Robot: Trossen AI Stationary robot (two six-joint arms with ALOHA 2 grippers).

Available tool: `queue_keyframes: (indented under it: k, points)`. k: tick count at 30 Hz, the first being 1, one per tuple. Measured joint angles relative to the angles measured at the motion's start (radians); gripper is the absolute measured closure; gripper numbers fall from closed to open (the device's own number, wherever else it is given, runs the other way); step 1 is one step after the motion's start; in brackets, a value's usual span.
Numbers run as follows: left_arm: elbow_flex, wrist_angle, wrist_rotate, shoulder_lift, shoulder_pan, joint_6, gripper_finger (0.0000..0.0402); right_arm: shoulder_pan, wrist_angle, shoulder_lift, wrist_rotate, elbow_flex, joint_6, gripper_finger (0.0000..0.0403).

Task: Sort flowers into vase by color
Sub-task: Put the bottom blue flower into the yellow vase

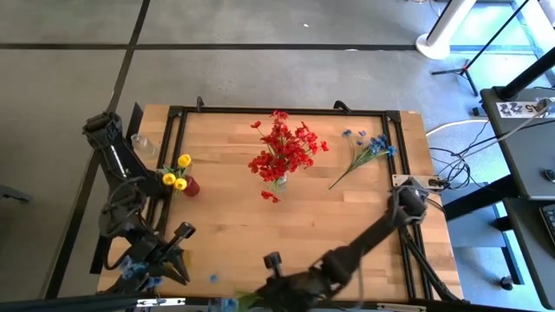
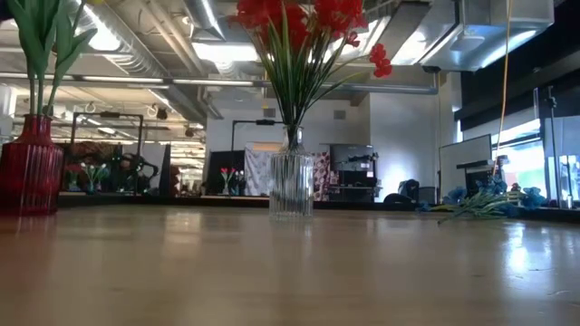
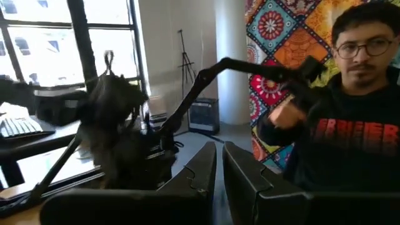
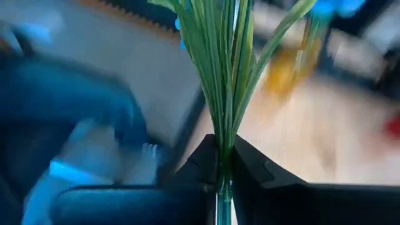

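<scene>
Three vases stand on the table from above: a clear vase of red flowers, yellow flowers to its left, loose blue flowers to its right, an empty clear vase at the far left corner. Left gripper: clenched, empty. Right gripper: grasping green stems.

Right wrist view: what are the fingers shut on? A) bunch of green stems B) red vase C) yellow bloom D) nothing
A: the right gripper has its fingers pinched together on a bunch of green stems that rise out from between them.
</scene>
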Motion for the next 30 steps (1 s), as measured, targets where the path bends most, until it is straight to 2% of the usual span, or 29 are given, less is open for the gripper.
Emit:
queue_keyframes:
  k: [5,9,16,21,26,30]
  points:
    - [0.000,0.001,-0.026,0.016,0.036,0.004,0.0376,0.046,0.262,-0.040,0.037,0.003,-0.134,0.0381]
    - [0.000,-0.008,-0.100,0.016,0.060,-0.007,0.0376,0.039,0.374,-0.034,0.036,0.000,-0.151,0.0390]
    - [0.000,-0.008,-0.144,0.016,0.060,0.013,0.0376,-0.004,0.608,-0.034,0.084,0.000,-0.211,0.0382]
    - [0.000,-0.002,-0.140,0.016,0.065,-0.004,0.0376,-0.053,0.622,-0.031,0.109,0.000,-0.214,0.0390]
    - [0.000,-0.004,-0.138,0.034,0.079,-0.055,0.0374,-0.094,0.616,-0.022,0.202,0.001,-0.192,0.0387]
    - [0.000,-0.008,-0.163,0.070,0.102,-0.078,0.0349,-0.116,0.594,-0.022,0.188,0.001,-0.150,0.0382]
